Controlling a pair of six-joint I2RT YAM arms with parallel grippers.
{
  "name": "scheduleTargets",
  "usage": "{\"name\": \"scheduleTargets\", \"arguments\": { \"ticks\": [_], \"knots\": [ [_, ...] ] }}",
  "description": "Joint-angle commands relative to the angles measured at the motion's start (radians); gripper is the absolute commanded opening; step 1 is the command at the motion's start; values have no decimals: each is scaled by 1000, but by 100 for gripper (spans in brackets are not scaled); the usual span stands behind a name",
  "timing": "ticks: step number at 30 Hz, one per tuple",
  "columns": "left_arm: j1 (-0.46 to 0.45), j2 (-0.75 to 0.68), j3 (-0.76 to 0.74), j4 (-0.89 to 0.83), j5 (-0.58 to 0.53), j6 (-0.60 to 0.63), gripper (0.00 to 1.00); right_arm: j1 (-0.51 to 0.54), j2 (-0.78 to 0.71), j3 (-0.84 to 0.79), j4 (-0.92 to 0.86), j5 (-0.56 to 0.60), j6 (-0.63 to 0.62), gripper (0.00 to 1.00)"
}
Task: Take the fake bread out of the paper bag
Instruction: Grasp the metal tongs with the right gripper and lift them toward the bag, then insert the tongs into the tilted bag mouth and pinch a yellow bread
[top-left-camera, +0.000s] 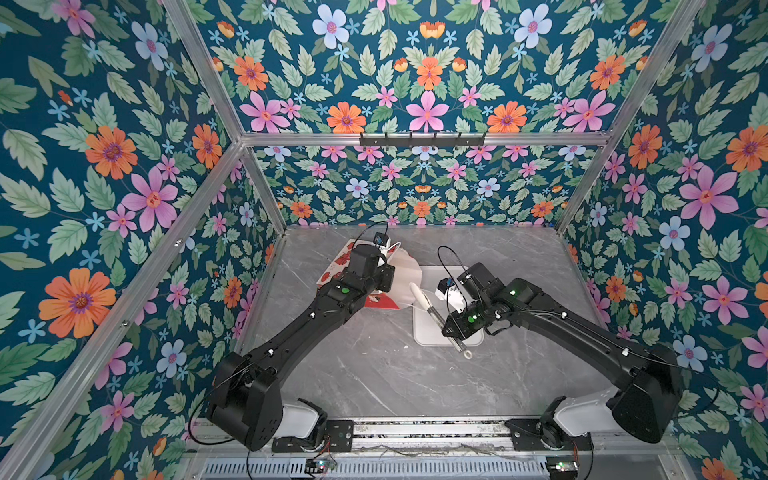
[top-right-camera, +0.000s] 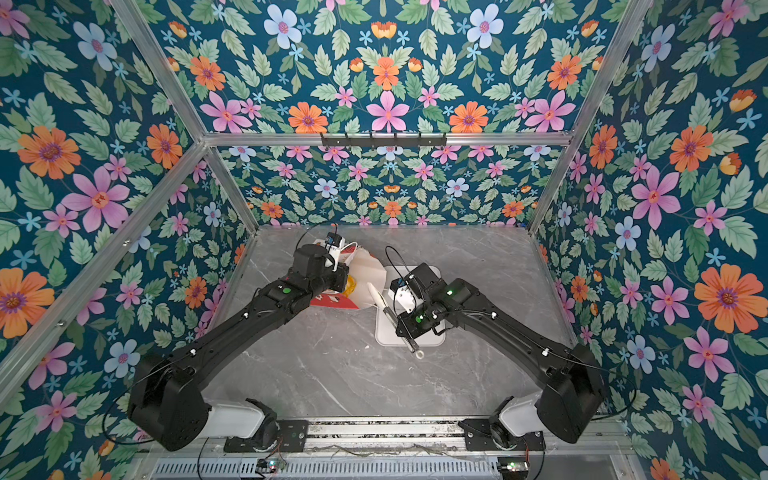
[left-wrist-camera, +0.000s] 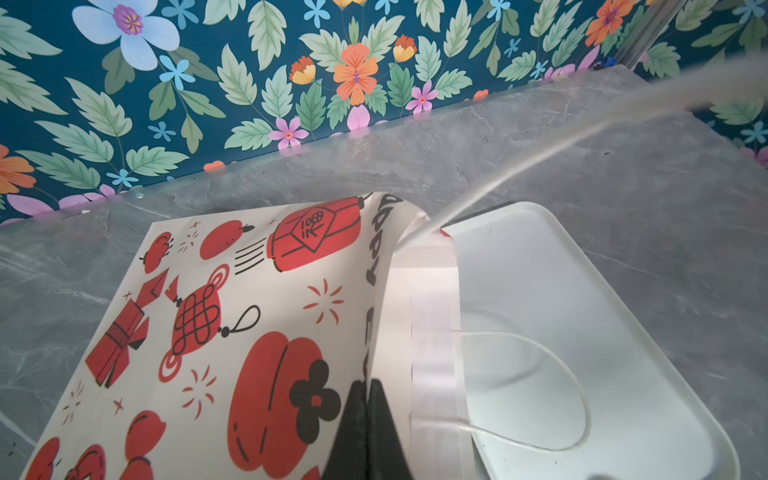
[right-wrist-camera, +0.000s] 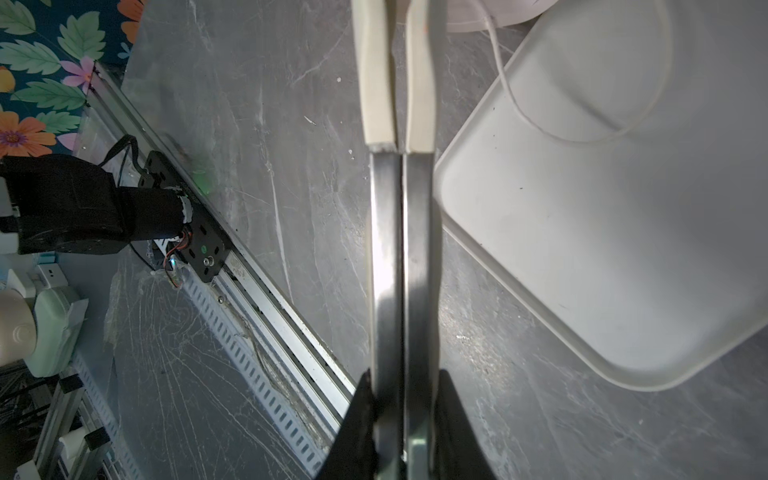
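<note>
Left arm (top-left-camera: 291, 336): reaches from its base at the near rail, forward and in toward the middle, with the wrist up at the far end.
Left gripper (left-wrist-camera: 366, 386): black fingers pressed together, pinching the edge of the paper bag (left-wrist-camera: 249, 311).
Right arm (top-left-camera: 573, 328): comes in from its own side toward the middle, bent sharply at the wrist.
Right gripper (right-wrist-camera: 405, 386): fingers clamped on both sides of the tongs (right-wrist-camera: 386, 249), squeezing their metal arms nearly together.
</note>
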Motion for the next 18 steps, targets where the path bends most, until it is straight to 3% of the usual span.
{"name": "scheduleTargets", "arguments": {
  "ticks": [1,8,18],
  "knots": [
    [1,-41,-29,38,40,74,0,1,56,40,40,-24,-12,11],
    [-2,-144,-122,20,121,141,0,1,180,107,-8,-129,-27,13],
    [-21,-187,-190,11,189,186,0,2,259,92,51,-155,-17,22]
  ]
}}
